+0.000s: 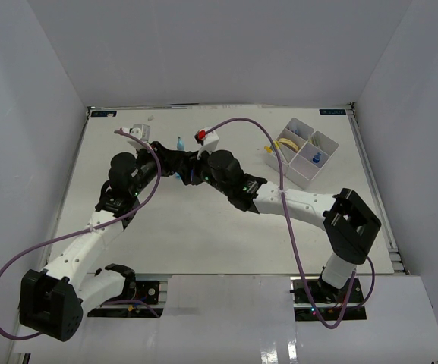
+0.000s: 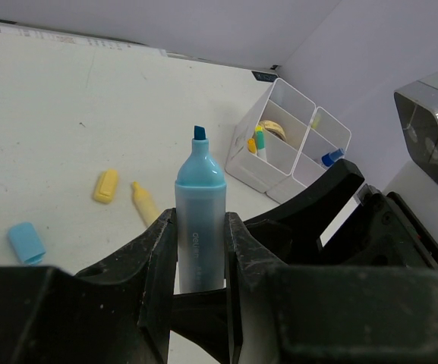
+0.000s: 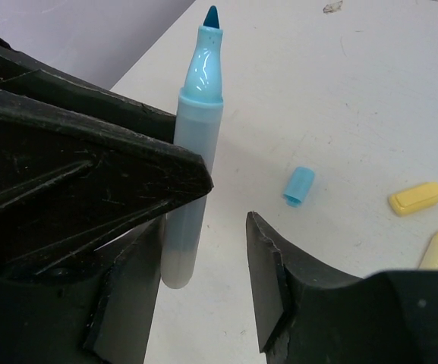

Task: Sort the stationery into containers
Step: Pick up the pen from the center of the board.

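Left gripper (image 2: 201,235) is clamped on the translucent blue highlighter pen (image 2: 200,171), mid-table toward the far side, standing upright with its bare tip up. Right gripper (image 3: 203,224) has its fingers apart either side of the lower barrel, which hugs one finger with a gap to the other. Looks like a handover to me, and the white four-compartment plastic tray (image 2: 258,168) is far right, on that arm's side

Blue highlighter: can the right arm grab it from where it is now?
Probably yes. The right gripper has its jaws open on either side of the blue highlighter, at the end away from its tip, with nothing between. The left gripper clamps the barrel further along, so that end is bare.
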### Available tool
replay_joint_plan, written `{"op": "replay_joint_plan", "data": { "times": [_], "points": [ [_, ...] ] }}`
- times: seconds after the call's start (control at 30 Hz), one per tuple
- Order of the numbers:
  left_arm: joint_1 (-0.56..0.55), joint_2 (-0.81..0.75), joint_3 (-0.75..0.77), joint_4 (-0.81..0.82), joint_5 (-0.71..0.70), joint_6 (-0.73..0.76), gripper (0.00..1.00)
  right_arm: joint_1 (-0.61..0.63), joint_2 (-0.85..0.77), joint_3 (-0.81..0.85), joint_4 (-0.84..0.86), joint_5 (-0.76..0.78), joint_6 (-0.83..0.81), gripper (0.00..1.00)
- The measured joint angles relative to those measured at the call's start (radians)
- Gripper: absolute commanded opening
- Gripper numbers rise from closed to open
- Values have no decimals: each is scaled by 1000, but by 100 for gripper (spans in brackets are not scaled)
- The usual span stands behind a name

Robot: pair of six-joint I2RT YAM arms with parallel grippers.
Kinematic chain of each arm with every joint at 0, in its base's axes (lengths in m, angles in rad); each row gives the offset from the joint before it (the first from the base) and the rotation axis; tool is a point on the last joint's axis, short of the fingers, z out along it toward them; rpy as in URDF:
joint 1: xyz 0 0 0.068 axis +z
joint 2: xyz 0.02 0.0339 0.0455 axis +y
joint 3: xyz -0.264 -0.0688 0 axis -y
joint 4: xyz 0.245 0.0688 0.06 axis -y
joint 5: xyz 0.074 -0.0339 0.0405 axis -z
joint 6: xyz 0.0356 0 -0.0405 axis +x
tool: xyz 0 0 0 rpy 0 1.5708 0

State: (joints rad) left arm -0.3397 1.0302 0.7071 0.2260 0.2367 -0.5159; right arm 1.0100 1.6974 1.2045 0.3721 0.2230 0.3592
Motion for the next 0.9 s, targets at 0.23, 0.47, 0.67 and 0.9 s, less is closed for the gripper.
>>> {"op": "replay_joint_plan", "data": {
  "times": [0.23,0.47,0.67,0.9],
  "points": [
    [-6,0,-13,34,0,0,6,0,0,0,6,11,0,45],
    [-17,0,-13,44,-8,19,6,0,0,0,7,16,0,43],
    [-37,0,-21,68,-34,42,6,0,-3,-2,7,26,0,43],
    [-56,-3,-30,93,-51,50,6,0,-27,-32,29,30,3,43]
  ]
}}
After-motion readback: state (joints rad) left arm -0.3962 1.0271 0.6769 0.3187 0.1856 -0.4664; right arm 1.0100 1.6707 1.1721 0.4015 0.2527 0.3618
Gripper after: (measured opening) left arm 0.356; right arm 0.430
